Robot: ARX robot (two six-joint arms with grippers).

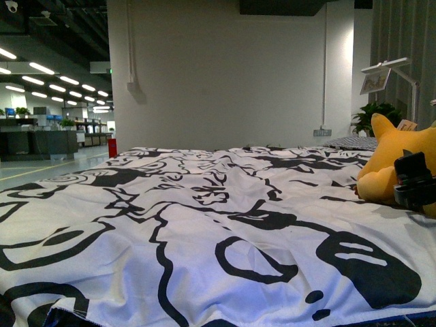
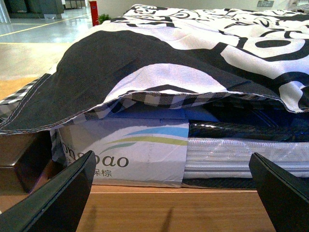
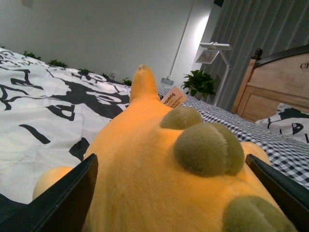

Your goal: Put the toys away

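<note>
Found right gripper [image 3: 170,162] spread wide astride the yellow plush [image 3: 135,145], low on the bed [image 1: 204,204], right side. Saw olive bumps [image 3: 208,150] only from that wrist. Found left gripper [image 2: 172,157] wide open, empty, facing the mattress [image 2: 241,154].

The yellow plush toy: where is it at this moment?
In the front view the plush toy lies at the far right on the black-and-white bedcover, partly behind the right gripper.

The plush toy [image 3: 145,164] is soft, fuzzy cloth. The bedspread [image 1: 170,218] is smooth, matt printed fabric; the headboard [image 3: 277,87] is varnished wood.
</note>
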